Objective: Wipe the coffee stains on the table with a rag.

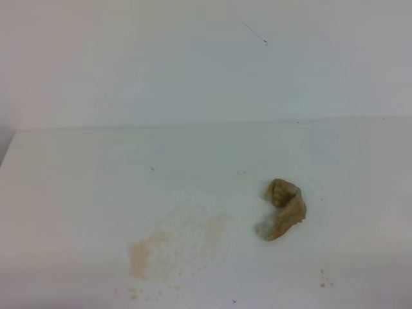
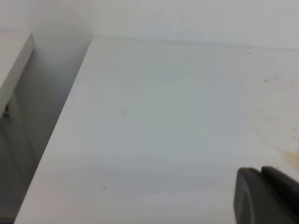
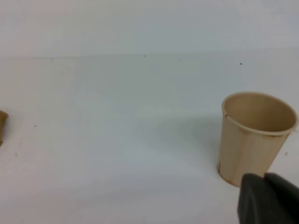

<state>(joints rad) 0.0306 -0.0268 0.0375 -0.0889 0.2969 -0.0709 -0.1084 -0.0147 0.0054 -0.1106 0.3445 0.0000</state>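
On the white table point(image 1: 96, 180) the coffee stains point(image 1: 168, 248) show as a pale tan smear with small brown specks, left of centre near the front. The tan-brown rag point(image 1: 284, 210) lies crumpled to their right, and nothing holds it. Neither gripper appears in the exterior high view. In the left wrist view my left gripper point(image 2: 260, 172) sits at the bottom right, its dark fingers point(image 2: 247, 196) pressed together, with faint coffee stains point(image 2: 280, 130) beside it. My right gripper point(image 3: 264, 178) is shut and empty; only the rag's edge point(image 3: 2, 127) shows at the far left.
A tan paper cup point(image 3: 256, 135) stands upright on the table just beyond my right gripper. The table's left edge point(image 2: 60, 121) drops into a gap beside a white ledge point(image 2: 14, 60). A white wall point(image 1: 206, 58) rises behind the table. A few brown specks point(image 1: 324, 279) lie front right.
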